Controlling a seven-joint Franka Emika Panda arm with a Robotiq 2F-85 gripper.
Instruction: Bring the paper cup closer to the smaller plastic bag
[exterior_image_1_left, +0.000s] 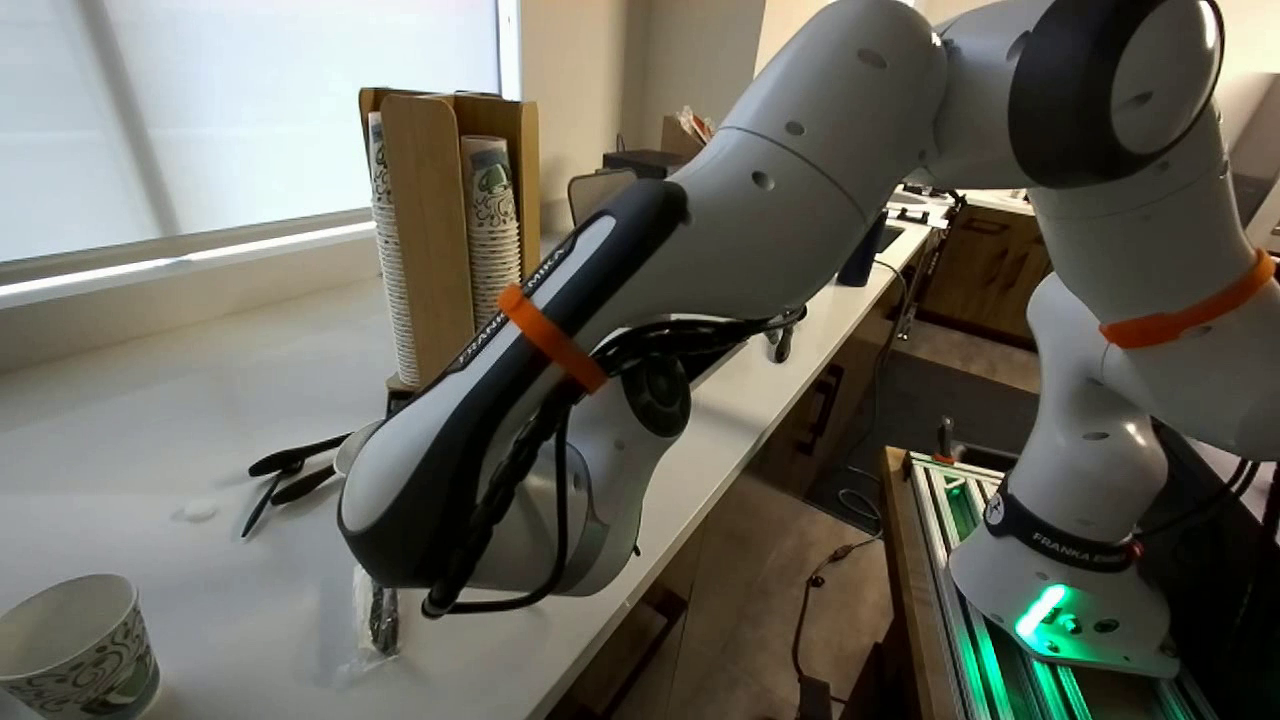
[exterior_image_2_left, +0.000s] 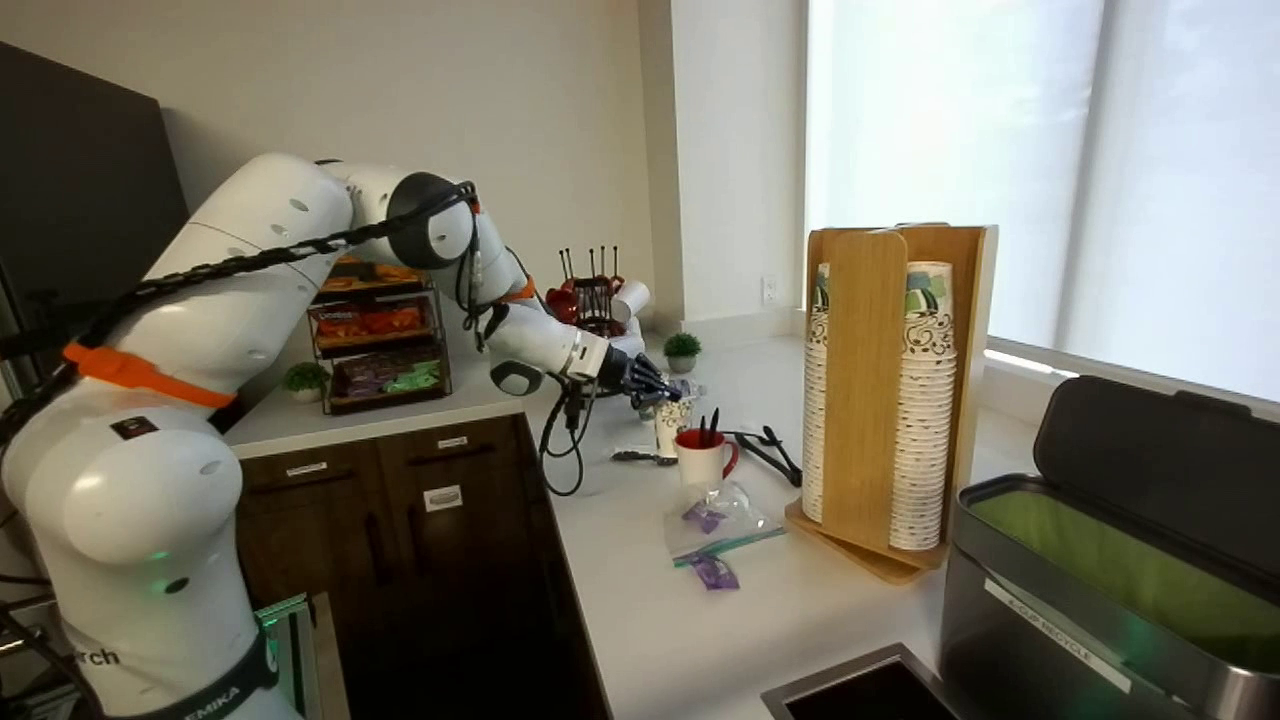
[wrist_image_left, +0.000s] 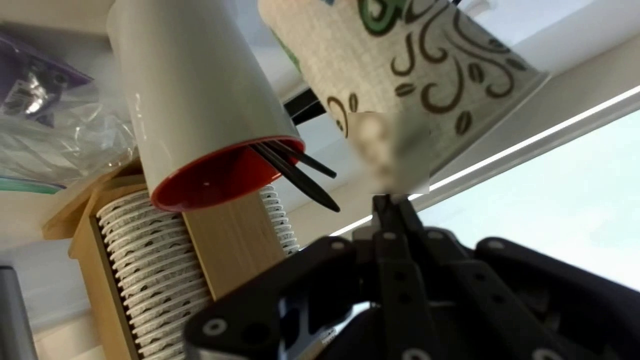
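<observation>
From here the gripper (wrist_image_left: 390, 201) has its 2 fingers together at the paper cup (wrist_image_left: 412, 70) beside the red-lined mug (wrist_image_left: 197, 95), pinching it or not I can't tell.

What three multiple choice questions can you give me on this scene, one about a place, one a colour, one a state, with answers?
1. Where does the loose paper cup stand?
A. In the wooden holder
B. On the counter
C. On the floor

2. What colour is the inside of the mug?
A. Blue
B. Green
C. Red

3. How is the lid of the recycling bin?
A. Raised
B. Shut
C. Missing

1: B, as an exterior view shows its base there.
2: C, as the wrist view looks into its red mouth.
3: A, as an exterior view shows it tipped up.
</observation>
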